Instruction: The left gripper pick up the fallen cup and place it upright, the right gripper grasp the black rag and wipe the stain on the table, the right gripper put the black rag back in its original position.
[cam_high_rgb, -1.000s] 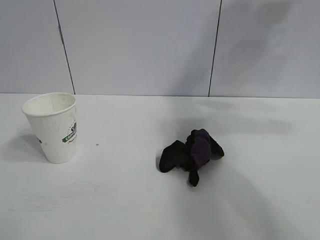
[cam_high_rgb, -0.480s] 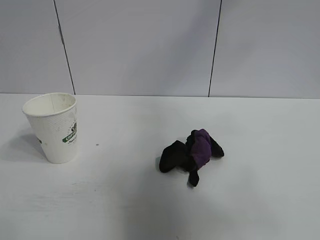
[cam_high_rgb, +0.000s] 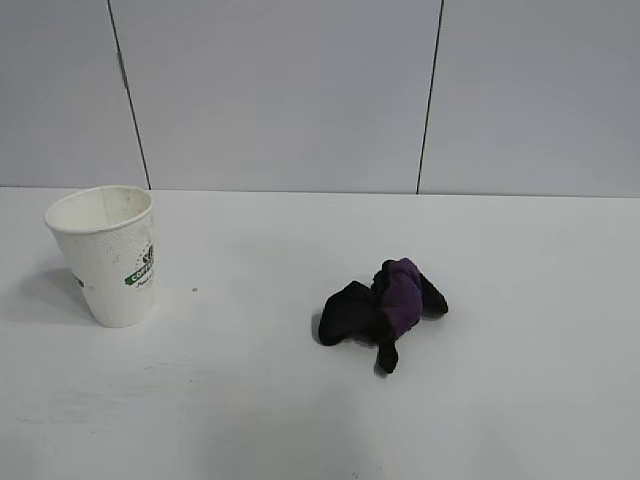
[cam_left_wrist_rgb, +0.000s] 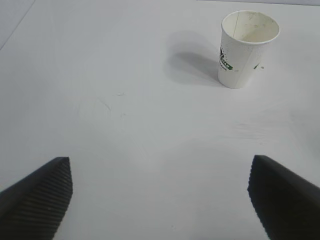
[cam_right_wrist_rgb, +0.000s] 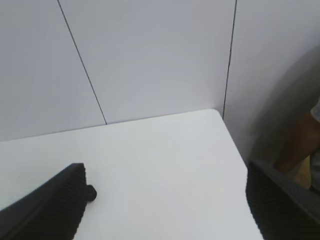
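exterior: low, frontal | wrists: angled down at table (cam_high_rgb: 520, 300) | shared: tabletop

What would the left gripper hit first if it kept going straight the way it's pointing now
Probably bare table. The left gripper has open jaws angled down over empty white surface; the upright cup stands farther off and to one side, though depth is hard to judge.

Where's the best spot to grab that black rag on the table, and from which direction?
Probably the tall bunched middle of the black rag, where the purple patch humps up, taken from straight above. It lies in a low heap on the table with a thin strip trailing toward the camera; that strip and the flat edges offer little to pinch.
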